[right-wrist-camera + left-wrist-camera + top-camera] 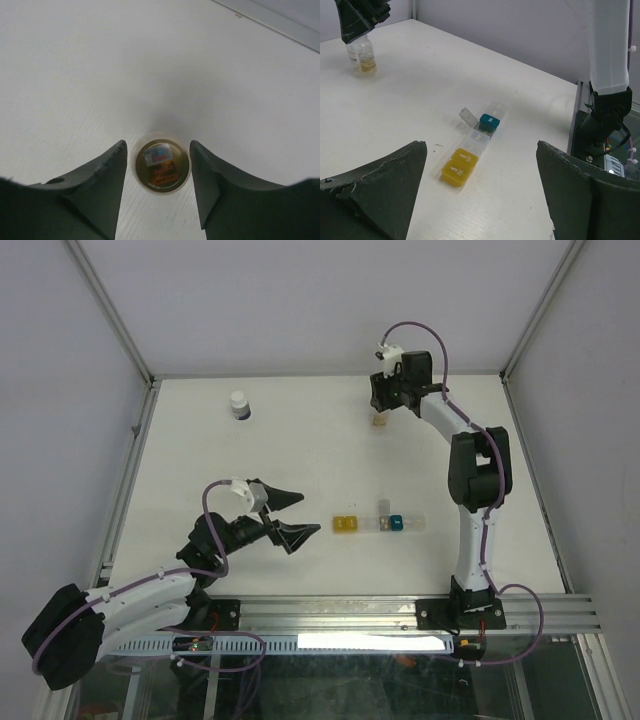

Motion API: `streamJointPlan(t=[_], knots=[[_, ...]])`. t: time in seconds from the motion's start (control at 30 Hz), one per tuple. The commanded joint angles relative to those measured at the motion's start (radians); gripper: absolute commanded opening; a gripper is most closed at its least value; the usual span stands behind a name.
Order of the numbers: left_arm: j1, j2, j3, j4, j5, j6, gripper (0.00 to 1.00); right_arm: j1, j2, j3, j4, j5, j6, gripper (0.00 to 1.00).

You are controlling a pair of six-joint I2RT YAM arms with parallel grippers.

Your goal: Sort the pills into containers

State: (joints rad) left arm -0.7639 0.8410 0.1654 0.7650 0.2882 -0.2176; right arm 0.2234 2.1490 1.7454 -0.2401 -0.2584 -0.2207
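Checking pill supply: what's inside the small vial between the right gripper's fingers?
Seen from above, the vial holds a pale blue-white piece and orange bits at its bottom; count unclear.

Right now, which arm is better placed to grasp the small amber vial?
Right. The open right gripper straddles the amber vial without gripping it yet. The left gripper hangs far off, open, near the pill box.

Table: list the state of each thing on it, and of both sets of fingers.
yellow pill box: both lids shut
teal compartment: lid shut
clear section: one lid flipped open
small vial: upright
white bottle: upright, untouched
left fingers: open, empty
right fingers: open, either side of the small vial
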Motion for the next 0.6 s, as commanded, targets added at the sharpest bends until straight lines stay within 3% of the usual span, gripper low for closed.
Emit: streamJointPlan(t=[0.0,0.07,0.13,0.27,0.4,0.57], knots=[[0.003,0.029,0.016,0.091,0.067,0.059,0.92,0.01,-0.034,0.056,0.018,-0.007,-0.002,0.66],[0.0,0.048,0.031,0.083,0.08,0.09,0.91,0.01,-0.074,0.038,0.01,-0.023,-0.004,0.78],[-0.019,0.067,0.052,0.071,0.107,0.139,0.9,0.006,-0.138,0.003,0.009,-0.046,-0.005,0.84],[-0.1,0.115,0.111,0.015,0.113,0.29,0.9,-0.008,-0.329,-0.117,-0.064,-0.205,-0.035,0.87],[-0.2,0.192,0.183,-0.114,0.077,0.507,0.92,-0.042,-0.57,-0.31,-0.164,-0.513,-0.079,0.88],[-0.208,0.296,0.236,-0.182,0.081,0.618,0.96,-0.047,-0.867,-0.608,-0.206,-0.645,-0.106,0.87]])
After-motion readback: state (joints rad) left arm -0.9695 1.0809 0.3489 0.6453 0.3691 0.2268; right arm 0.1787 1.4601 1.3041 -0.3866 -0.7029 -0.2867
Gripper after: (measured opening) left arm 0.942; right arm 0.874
